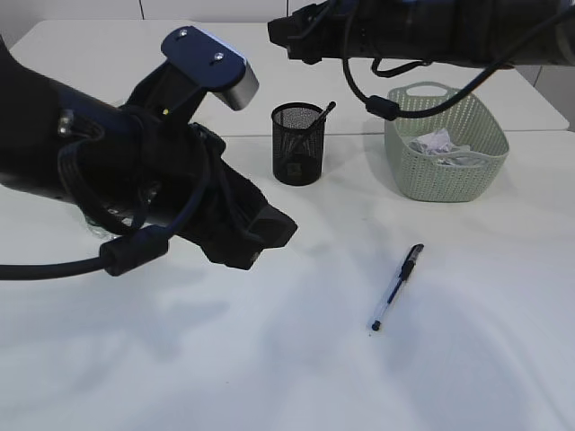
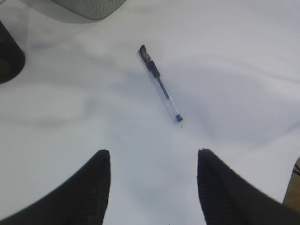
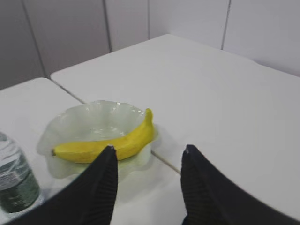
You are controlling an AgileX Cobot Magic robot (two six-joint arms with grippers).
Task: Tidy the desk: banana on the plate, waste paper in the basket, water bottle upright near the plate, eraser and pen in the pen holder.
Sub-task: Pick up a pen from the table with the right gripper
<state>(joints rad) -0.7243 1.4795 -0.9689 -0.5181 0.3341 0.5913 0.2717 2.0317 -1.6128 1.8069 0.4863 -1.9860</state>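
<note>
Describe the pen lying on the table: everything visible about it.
The pen is a slim stick pen with a clear barrel, a dark ink tube inside, a black grip section and a black end at its upper part. It lies flat on the white table, slanted, its capped tip away from the camera in the exterior view. It sits in front of the basket and right of the mesh holder, apart from both. Nothing touches it; the left gripper is open, short of it.
</note>
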